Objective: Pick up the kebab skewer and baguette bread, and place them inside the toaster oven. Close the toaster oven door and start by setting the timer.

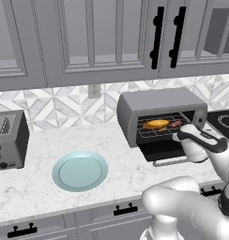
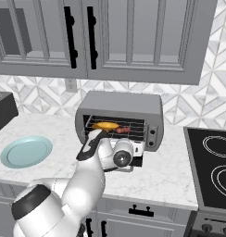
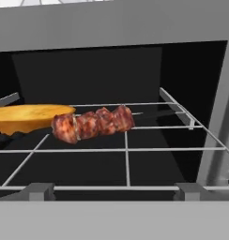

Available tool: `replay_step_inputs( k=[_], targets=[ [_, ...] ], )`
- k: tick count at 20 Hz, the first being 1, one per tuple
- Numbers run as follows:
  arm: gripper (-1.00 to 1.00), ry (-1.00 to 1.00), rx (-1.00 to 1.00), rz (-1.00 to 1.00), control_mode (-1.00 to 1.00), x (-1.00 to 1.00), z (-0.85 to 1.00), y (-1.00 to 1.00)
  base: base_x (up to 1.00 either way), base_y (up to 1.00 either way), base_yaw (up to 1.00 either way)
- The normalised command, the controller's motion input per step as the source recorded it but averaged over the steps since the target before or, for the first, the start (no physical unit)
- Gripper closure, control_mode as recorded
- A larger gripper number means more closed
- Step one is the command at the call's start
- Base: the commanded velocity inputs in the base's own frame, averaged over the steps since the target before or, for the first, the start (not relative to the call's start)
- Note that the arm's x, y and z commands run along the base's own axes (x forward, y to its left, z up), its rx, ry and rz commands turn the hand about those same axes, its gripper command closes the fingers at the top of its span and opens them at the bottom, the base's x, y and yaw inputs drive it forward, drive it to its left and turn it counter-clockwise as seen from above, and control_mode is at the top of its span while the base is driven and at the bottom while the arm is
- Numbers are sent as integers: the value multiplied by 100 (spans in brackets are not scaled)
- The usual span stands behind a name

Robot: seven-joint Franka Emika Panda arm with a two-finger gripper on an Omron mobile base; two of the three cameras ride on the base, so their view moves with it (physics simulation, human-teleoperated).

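The toaster oven (image 1: 158, 101) (image 2: 122, 104) stands on the counter against the wall, its front cavity exposed. Its door (image 1: 163, 150) hangs down flat in front, the silver bar handle at its near edge. On the wire rack (image 3: 128, 150) lies the golden baguette bread (image 1: 155, 124) (image 2: 105, 125) (image 3: 27, 117), at the left. The kebab skewer (image 1: 175, 124) (image 2: 124, 130) (image 3: 93, 123) lies just right of it, one end touching the loaf. My gripper (image 1: 175, 135) (image 3: 114, 191) hovers open right at the oven mouth, above the lowered door, holding nothing.
A pale blue plate (image 1: 80, 171) (image 2: 26, 151) sits on the marble counter left of the oven. A grey slot toaster (image 1: 8, 140) stands at the far left. A black stovetop (image 2: 212, 162) lies to the right. Wall cabinets hang overhead.
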Motion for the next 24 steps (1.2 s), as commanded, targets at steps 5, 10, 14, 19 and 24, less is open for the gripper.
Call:
replay_step_inputs(
  k=[5,10,14,19,24],
  targets=[
    [-100,0,0,0,-100,19,1,0,0,0,0],
    [-100,0,0,0,-100,14,0,0,0,0,0],
    [-100,0,0,0,-100,18,0,0,0,0,0],
    [-100,0,0,0,-100,17,0,0,0,0,0],
    [-100,0,0,0,-100,19,0,0,0,0,0]
  ],
)
